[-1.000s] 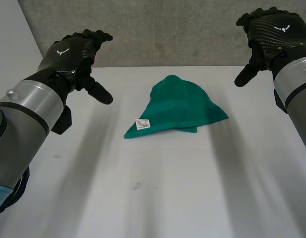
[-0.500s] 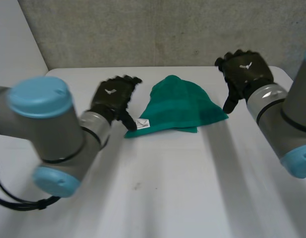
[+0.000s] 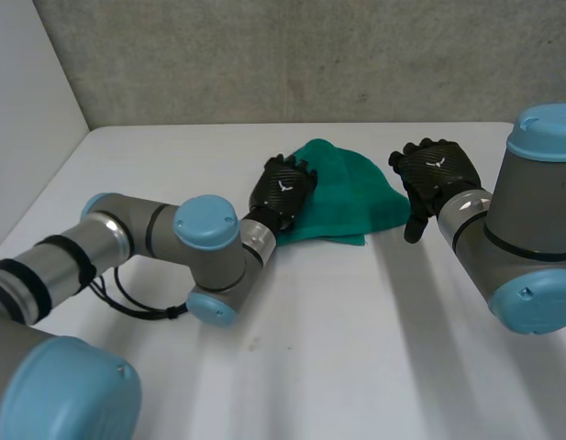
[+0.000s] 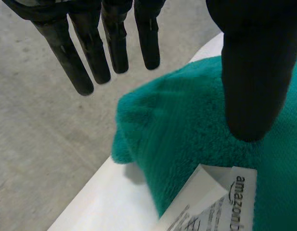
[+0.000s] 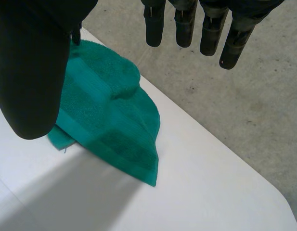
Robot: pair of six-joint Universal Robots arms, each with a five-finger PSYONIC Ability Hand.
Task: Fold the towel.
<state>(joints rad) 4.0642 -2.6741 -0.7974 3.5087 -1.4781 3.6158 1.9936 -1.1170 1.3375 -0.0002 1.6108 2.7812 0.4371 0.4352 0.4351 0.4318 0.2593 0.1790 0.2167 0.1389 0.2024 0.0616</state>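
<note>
- Towel [image 3: 351, 194]: green, bunched, lying on the white surface [image 3: 356, 348].
- My left hand [image 3: 281, 188]: fingers straight and spread, thumb over the towel's corner by the label [image 4: 220, 197]; holds nothing.
- My right hand [image 3: 436, 174]: fingers straight, wide apart, just beside the opposite corner.
</note>
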